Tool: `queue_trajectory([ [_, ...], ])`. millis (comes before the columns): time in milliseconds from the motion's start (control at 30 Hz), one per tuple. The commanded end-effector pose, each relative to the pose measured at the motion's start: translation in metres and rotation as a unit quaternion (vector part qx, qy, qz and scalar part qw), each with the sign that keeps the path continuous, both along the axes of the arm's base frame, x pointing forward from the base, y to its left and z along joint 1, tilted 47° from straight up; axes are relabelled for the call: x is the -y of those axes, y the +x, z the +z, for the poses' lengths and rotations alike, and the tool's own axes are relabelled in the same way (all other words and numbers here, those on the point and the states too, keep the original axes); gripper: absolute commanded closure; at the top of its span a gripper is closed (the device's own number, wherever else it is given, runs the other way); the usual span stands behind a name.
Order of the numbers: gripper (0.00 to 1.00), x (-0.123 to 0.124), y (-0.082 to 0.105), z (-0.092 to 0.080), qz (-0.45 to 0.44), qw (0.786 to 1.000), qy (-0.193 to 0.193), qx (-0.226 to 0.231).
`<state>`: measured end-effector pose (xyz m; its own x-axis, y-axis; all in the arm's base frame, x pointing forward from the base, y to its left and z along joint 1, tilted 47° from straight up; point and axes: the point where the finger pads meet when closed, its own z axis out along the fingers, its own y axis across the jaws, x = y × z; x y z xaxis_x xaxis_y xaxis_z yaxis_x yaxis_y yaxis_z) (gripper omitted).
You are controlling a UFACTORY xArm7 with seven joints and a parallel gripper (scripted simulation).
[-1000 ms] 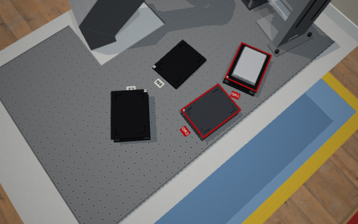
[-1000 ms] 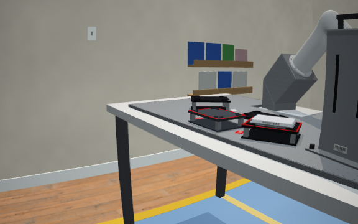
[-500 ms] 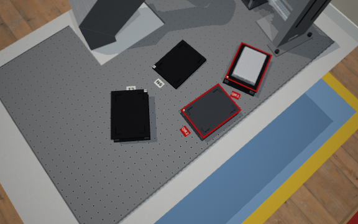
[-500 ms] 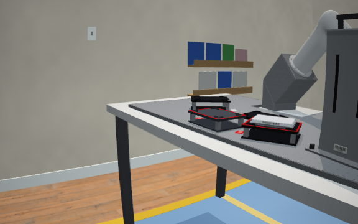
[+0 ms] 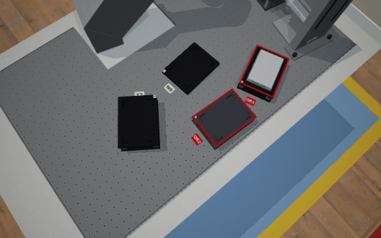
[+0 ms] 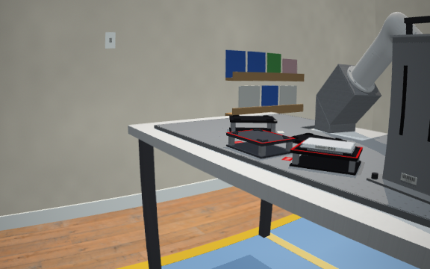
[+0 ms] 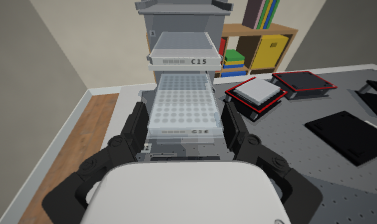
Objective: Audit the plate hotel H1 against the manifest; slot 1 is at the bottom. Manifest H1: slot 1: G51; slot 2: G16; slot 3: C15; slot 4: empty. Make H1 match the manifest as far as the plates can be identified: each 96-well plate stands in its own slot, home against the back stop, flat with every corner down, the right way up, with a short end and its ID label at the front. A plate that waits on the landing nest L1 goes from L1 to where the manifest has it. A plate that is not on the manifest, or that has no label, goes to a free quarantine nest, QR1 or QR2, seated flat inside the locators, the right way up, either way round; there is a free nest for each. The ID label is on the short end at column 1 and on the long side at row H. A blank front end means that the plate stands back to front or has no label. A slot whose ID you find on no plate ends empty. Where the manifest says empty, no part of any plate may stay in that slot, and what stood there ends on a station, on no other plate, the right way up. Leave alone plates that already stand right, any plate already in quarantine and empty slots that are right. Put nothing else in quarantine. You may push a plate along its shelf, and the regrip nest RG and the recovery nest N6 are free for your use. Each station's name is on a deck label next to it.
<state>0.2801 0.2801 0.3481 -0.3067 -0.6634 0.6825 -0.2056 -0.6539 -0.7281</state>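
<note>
In the wrist view my gripper (image 7: 185, 111) is shut on the long sides of a white 96-well plate (image 7: 184, 102), held level with its wells up. The label on its near short end is too small to read surely. The plate points at the front of the grey plate hotel H1 (image 7: 184, 17) (image 5: 313, 30) (image 6: 420, 112), below a plate labelled C15 (image 7: 185, 50) that sits in an upper slot. The lower slots are hidden behind the held plate. The top and exterior views do not show the gripper.
Quarantine nest QR1 (image 5: 243, 71) (image 6: 327, 157) (image 7: 236, 95) holds a white plate (image 5: 265, 69) (image 6: 327, 145) (image 7: 259, 91). QR2 (image 5: 214, 104) (image 6: 260, 136) (image 7: 304, 80) is bare. Black nest N6 (image 5: 190, 67) (image 7: 349, 132) and another black nest (image 5: 138, 121) stand on the deck.
</note>
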Motion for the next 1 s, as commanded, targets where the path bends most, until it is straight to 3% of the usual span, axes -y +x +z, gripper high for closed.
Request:
queue_trajectory([
  [0, 1.0, 0.003, 0.006, 0.001, 0.0, 1.0, 0.001, 0.0],
  [233, 1.0, 0.007, 0.014, 0.002, 0.0, 1.0, 0.001, 0.0],
  [967, 1.0, 0.007, 0.018, 0.001, 0.0, 1.0, 0.001, 0.0],
])
